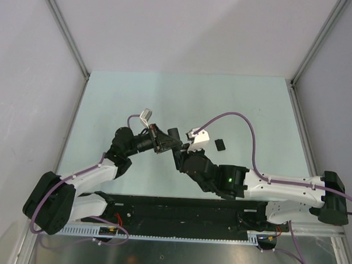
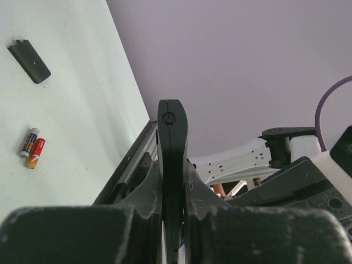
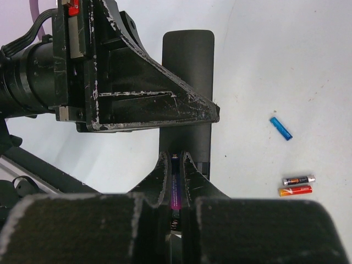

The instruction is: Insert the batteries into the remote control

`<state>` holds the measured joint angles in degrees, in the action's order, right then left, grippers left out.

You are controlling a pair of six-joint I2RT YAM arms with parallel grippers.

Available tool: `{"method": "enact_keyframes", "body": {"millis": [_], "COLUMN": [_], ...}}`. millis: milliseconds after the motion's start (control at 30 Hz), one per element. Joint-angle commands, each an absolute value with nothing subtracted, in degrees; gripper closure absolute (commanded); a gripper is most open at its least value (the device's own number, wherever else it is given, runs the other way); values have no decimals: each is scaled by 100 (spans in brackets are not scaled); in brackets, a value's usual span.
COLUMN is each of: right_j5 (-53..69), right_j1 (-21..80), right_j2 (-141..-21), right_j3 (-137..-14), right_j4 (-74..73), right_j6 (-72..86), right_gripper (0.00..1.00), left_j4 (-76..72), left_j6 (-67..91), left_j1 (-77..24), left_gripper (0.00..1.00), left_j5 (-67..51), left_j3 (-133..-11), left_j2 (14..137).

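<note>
The left claw is clamped on the slim black plastic remote control, holding it edge-up above the pale green counter. The right claw, fingers narrow, pinches a small purplish cylinder, probably a battery, at one end of the remote. A red-orange battery lies on the counter. Loading seems underway. Next, the cylinder needs seating squarely in its compartment.
</note>
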<state>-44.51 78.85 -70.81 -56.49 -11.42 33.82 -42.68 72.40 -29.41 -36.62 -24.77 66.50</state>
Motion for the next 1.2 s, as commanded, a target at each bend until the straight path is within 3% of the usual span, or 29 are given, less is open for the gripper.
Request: {"method": "enact_keyframes", "body": {"millis": [0, 1167], "right_j5": [-3999, -4281], "right_j1": [7937, 7770], "right_j2": [-7049, -6732], "right_j3": [-5669, -6029], "right_j4": [-1696, -1652], "right_j6": [3673, 3525], "right_gripper": [100, 100], "left_j4": [-4939, -4975], "left_j6": [7207, 6767], "left_j1": [-2900, -3138], "left_gripper": [100, 100], "left_j5": [-3103, -3287], "left_j3": [-2918, -2610], "left_j2": [6548, 6820]}}
